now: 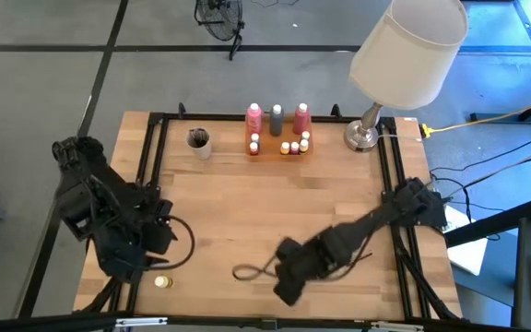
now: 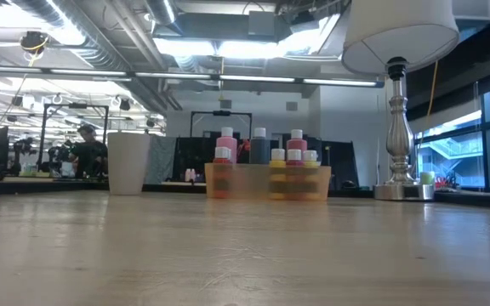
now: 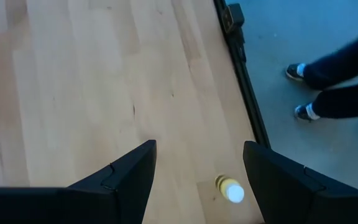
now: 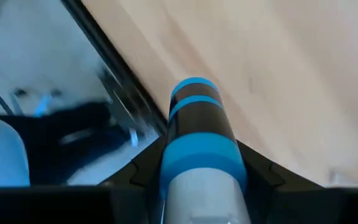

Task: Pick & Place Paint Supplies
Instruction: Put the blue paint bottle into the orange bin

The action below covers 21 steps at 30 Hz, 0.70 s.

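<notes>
Left pincer (image 3: 197,180): fingers wide apart, empty; yellow-lidded pot (image 3: 230,189) on worktop (image 3: 92,87) just ahead, between fingers.
Right pincer (image 4: 201,168): clamped on blue-banded marker (image 4: 197,130).
Bottles (image 1: 277,120), pots far off in orange tray (image 1: 264,150); task mostly ahead.

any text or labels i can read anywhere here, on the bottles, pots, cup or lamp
None can be read.
The three tall bottles and the small pots in the orange tray: any labels are too small and blurred.
The beige cup and the lamp: plain, no print visible.
The object in the right gripper: blue and black bands only, no lettering.
</notes>
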Each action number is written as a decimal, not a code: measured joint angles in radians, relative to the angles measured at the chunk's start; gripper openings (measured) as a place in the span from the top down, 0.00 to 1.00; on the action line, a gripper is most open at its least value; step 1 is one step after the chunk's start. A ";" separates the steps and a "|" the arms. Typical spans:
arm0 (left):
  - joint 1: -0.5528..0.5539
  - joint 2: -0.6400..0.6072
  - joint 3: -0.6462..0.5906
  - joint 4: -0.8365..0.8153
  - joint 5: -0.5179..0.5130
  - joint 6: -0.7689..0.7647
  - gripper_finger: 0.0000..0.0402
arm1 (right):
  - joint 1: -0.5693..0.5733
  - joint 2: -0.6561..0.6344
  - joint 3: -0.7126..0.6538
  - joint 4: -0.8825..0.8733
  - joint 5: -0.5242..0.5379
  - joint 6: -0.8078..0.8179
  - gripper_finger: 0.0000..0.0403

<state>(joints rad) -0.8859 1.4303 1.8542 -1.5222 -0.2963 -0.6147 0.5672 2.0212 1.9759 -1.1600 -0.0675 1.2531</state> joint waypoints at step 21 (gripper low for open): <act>-0.159 0.000 0.000 -0.039 -0.293 -0.196 0.41 | -0.480 0.000 0.375 -0.402 0.170 -0.854 0.66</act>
<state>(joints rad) -1.0449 1.4303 1.8542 -1.5608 -0.5890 -0.8104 0.0874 2.0216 2.3505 -1.5621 0.1029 0.3990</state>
